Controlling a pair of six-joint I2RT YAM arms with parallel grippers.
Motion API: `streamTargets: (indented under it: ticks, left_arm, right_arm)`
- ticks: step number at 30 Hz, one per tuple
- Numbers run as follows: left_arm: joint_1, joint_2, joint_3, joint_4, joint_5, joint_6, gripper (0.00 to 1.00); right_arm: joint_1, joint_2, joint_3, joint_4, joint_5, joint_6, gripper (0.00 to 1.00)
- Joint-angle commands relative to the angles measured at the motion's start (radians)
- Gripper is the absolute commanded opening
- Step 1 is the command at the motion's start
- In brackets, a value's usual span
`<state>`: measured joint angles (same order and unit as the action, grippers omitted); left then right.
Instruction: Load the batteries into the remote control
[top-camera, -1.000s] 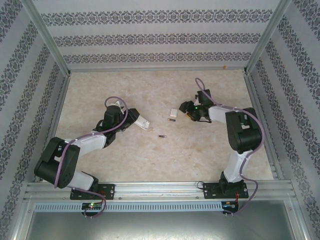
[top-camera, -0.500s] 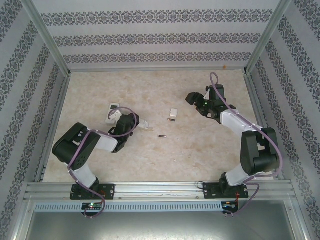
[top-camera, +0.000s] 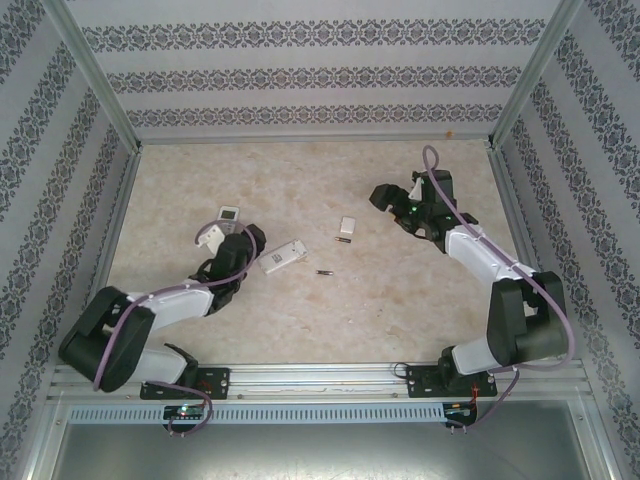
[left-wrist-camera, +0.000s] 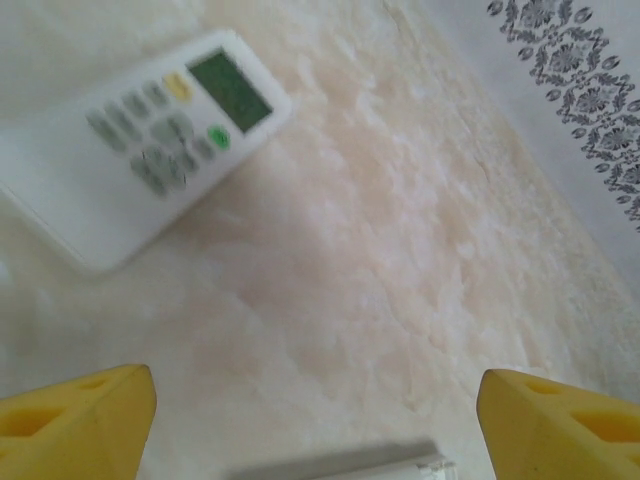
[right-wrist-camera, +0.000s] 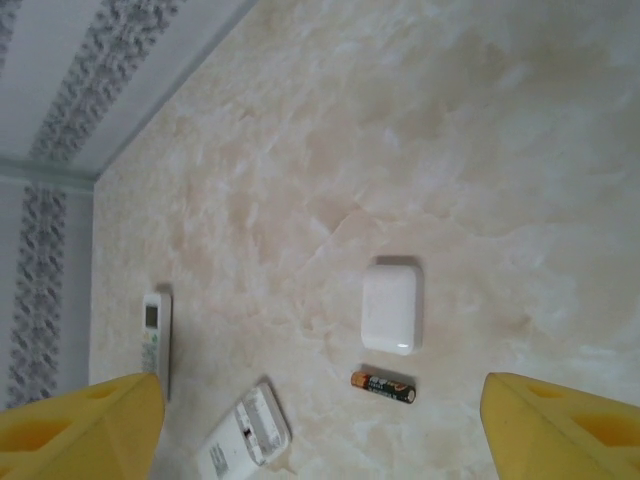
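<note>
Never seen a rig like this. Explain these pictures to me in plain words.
Two robot arms are bolted to the near edge of a marble-look table. One picture looks down from above; the other two come from a camera on each wrist, the yellow tips being its fingers. The left end effector and right end effector are open, holding nothing. On the table lie a white remote face up, a second remote, a small white piece, perhaps a battery cover, a battery beside it, and another battery.
</note>
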<state>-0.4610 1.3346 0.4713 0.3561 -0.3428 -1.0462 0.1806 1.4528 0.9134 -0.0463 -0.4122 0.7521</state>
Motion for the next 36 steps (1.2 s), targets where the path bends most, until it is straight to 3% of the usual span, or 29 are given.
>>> streamTargets:
  ticks: [1,4,6,10,16,21,28,33,36]
  left_arm:
    - [0.018,-0.058,0.161,-0.31,0.15,0.268,0.85]
    - [0.019,-0.042,0.31,-0.545,0.356,0.493,0.87]
    - [0.018,-0.02,0.397,-0.715,0.432,0.612,0.87]
    - [0.02,-0.031,0.464,-0.903,0.364,0.725,0.88]
    - [0.058,-0.107,0.43,-0.907,0.367,0.733,0.97]
    - [0.078,-0.131,0.404,-0.887,0.388,0.716,0.99]
    - [0.094,-0.134,0.384,-0.859,0.418,0.699,0.99]
    - [0.106,-0.134,0.376,-0.84,0.438,0.693,0.99]
    - [0.112,-0.136,0.375,-0.836,0.449,0.689,0.99]
  right_arm:
    - [0.1,-0.008,0.038,-0.092,-0.037,-0.185,0.82]
    - [0.246,0.043,0.106,-0.238,-0.037,-0.383,0.81]
    - [0.342,0.084,0.148,-0.346,0.014,-0.507,0.79]
    - [0.47,0.188,0.216,-0.487,0.12,-0.659,0.79]
    - [0.524,0.359,0.321,-0.584,0.227,-0.733,0.73]
    - [0.535,0.442,0.374,-0.585,0.246,-0.75,0.65]
    - [0.547,0.506,0.397,-0.589,0.274,-0.76,0.39]
    - [0.551,0.523,0.394,-0.587,0.294,-0.765,0.33]
    - [0.553,0.524,0.396,-0.587,0.296,-0.765,0.2]
